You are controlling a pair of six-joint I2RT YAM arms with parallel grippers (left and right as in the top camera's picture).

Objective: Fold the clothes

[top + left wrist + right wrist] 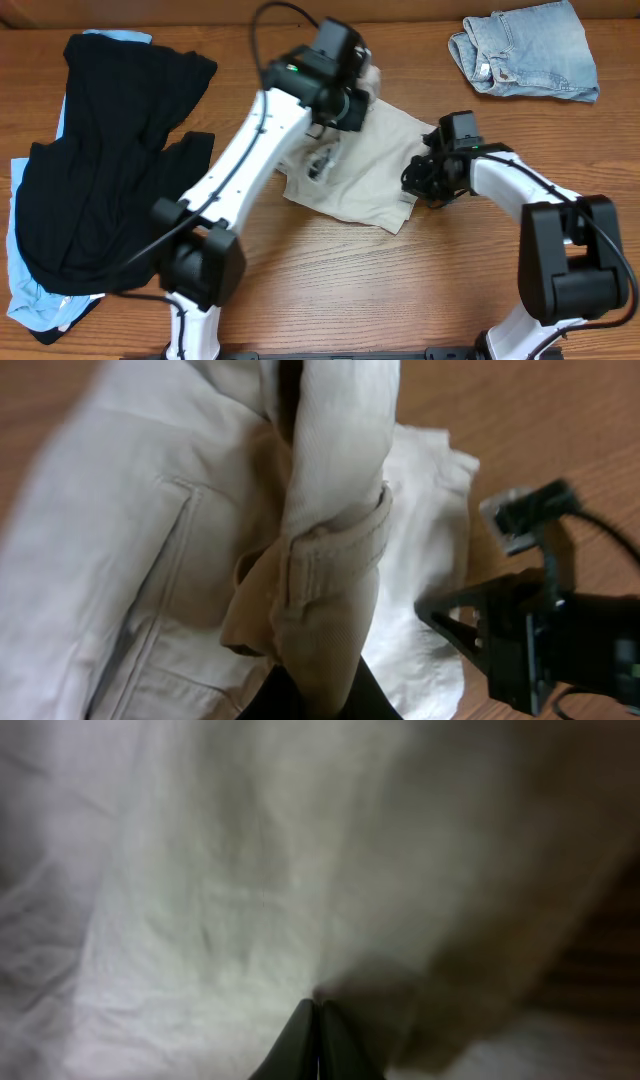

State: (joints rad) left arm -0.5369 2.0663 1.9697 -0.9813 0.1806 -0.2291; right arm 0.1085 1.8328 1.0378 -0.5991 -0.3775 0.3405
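The khaki shorts (pixel 375 170) are lying crumpled in the middle of the table (pixel 330 290). My left pincer (pixel 315 690) is clenching a bunched fold of their waistband and holding it raised above the rest. My right pincer (pixel 318 1035) is pressing closed at their right edge, though I cannot tell whether cloth is caught in it. A black garment (pixel 110 150) is sprawling over a pale-blue garment (pixel 30 290) on my left. Denim shorts (pixel 530 50) are lying well apart in the far right corner.

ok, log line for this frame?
step: fold | left gripper: shut on khaki shorts waistband, lifted | right gripper: shut on same shorts' right edge | denim shorts: apart, untouched
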